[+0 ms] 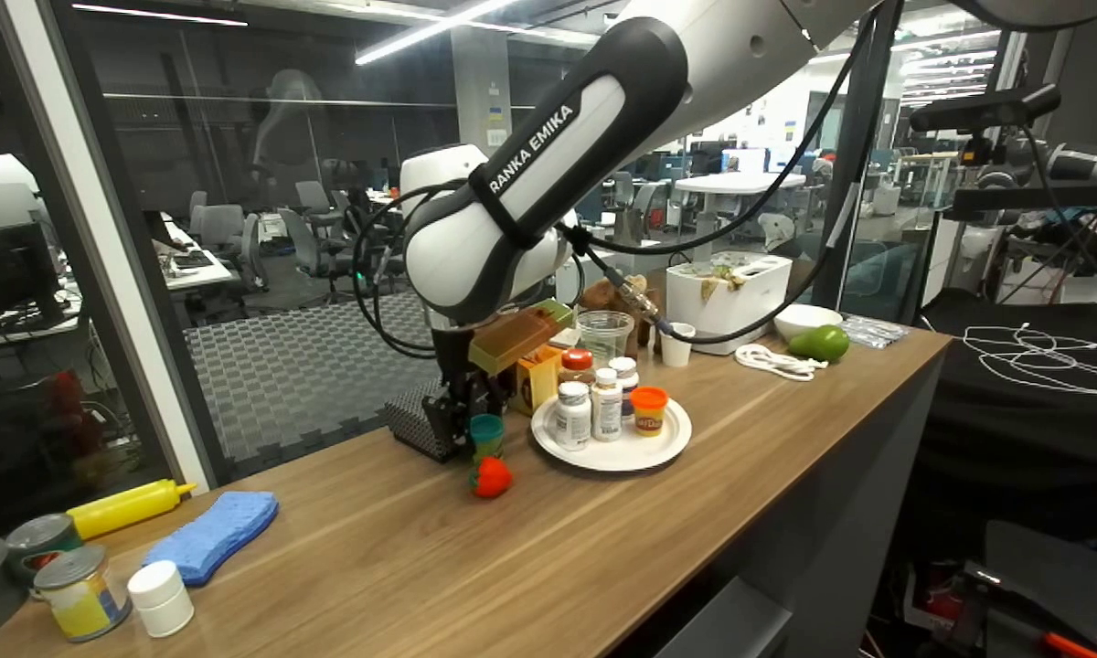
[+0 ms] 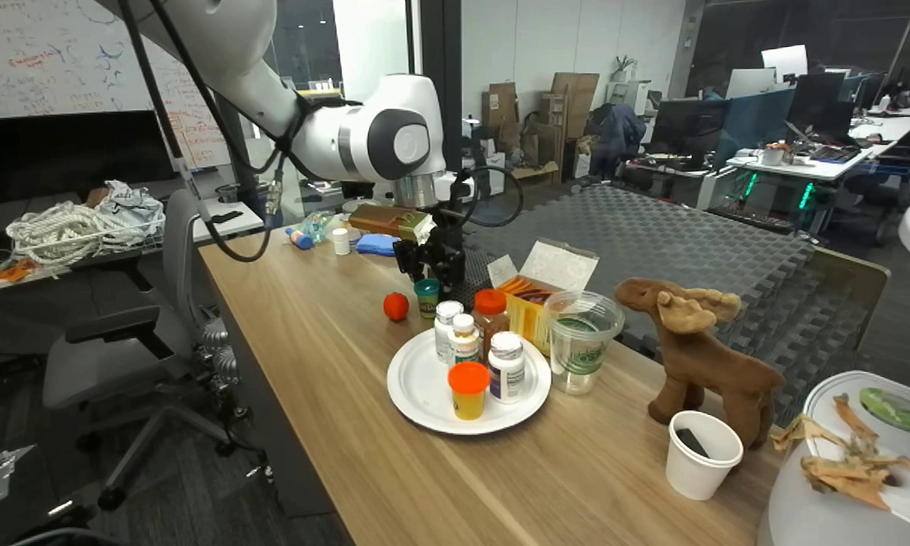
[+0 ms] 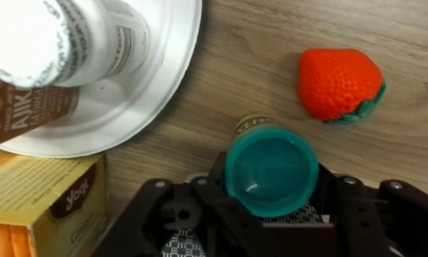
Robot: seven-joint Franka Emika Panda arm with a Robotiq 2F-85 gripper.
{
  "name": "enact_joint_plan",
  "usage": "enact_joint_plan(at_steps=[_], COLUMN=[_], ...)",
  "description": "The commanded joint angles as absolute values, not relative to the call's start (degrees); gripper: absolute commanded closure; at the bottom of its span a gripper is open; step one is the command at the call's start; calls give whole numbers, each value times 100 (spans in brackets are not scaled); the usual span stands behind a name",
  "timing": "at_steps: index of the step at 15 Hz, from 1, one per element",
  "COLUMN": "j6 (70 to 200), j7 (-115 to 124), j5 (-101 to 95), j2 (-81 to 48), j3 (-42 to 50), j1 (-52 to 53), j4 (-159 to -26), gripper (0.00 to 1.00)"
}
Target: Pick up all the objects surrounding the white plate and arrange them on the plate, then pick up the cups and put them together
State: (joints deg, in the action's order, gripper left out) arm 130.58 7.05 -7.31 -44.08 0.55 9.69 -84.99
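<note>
The teal-lidded tub is gripped by the claw — in the wrist view it is pinched from both sides at the lid. It is held upright, off the white plate and near its rim; whether its base is borne by the wooden table cannot be told. A red strawberry is seen just beside it. On the plate, five containers are grouped: three white-capped bottles, a red-capped brown jar and an orange-lidded tub. An open Yogi carton is placed just beside the plate, with a clear cup near it. A white paper cup is set apart from the clear one — beside a plush moose. A grey patterned box is partly hidden by the claw.
</note>
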Motion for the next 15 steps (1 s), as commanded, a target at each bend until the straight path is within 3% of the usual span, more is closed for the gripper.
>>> enact_joint_plan(at_steps=[1,15], j6=[12923,13427], j7=[818,2576], j5=[-726,-590], j2=[-4155,-1341], j3=[61,83], j1=[994,967], j4=[-8619,-12105], gripper=[75,76])
